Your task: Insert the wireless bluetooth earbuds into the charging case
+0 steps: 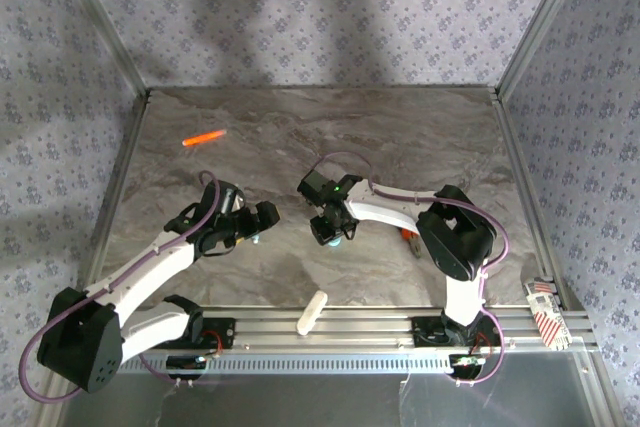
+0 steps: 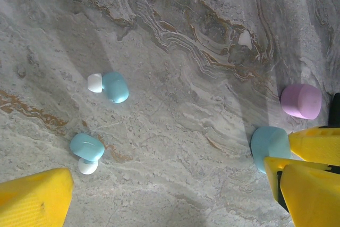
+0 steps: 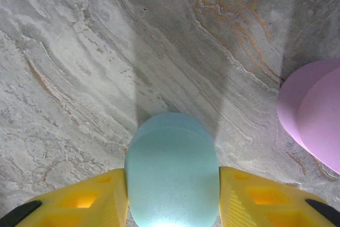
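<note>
Looking at top external: left end effector [image 1: 258,219] and right end effector [image 1: 335,232] sit mid-surface [image 1: 420,137], near each other but apart. Orange stick [image 1: 204,137] lies far left, behind them.

Left wrist: left end effector wide open, yellow fingers [image 2: 34,200] out at the frame corners. Upper teal earbud [image 2: 114,86] and lower teal earbud [image 2: 86,150] lie loose on the surface, apart from each other, white tips showing. Teal case [image 2: 268,144] and pink case [image 2: 301,101] sit well to their right.

Right wrist: right end effector holding the teal case [image 3: 171,163], fingers [image 3: 79,200] flush on both flanks. Pink case [image 3: 313,112] is near it, to the right.
</note>
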Controlling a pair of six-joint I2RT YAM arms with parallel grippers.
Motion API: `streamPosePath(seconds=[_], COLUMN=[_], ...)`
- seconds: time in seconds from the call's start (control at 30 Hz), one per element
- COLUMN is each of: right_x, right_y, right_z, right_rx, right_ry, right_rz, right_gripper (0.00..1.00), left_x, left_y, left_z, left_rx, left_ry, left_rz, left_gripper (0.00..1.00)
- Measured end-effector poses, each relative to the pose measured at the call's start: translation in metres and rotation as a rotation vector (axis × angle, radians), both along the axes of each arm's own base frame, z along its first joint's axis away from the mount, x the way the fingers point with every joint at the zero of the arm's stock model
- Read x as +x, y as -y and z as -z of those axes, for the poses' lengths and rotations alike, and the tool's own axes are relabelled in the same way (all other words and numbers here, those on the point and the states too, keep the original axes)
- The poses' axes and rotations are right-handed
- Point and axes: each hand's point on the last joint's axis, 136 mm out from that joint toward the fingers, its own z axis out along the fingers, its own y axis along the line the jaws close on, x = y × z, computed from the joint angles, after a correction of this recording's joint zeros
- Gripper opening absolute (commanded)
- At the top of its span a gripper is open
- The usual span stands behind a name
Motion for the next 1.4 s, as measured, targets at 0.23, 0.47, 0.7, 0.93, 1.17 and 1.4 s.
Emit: streamPosePath(seconds=[0.23,0.47,0.7,0.93,1.17,1.4], right_x=[0.001,0.008,0.015,0.022,0.023,0.024], right_y=[0.001,0.019,0.033,0.032,0.023,0.012], right_z=[-0.001,-0.008,-0.021,-0.037,-0.045,-0.054], right_rx=[0.004,0.071,0.255,0.446,0.572,0.648], right_ry=[0.001,-0.023,-0.076,-0.129,-0.176,-0.203], right_rz=[0.008,0.092,0.202,0.269,0.295,0.294], right_gripper=[0.43,0.43,0.43,0.43,0.42,0.42], left_x=[0.000,0.000,0.000,0.000,0.001,0.000], left_y=[0.007,0.028,0.056,0.081,0.100,0.114], left_z=[-0.004,-0.013,-0.016,-0.020,-0.023,-0.028], left_rx=[-0.017,-0.085,-0.167,-0.257,-0.327,-0.366], left_ry=[0.016,0.045,0.044,0.039,0.037,0.036], left_rz=[0.021,0.086,0.163,0.213,0.253,0.281], left_gripper=[1.00,0.82,0.39,0.08,0.05,0.04])
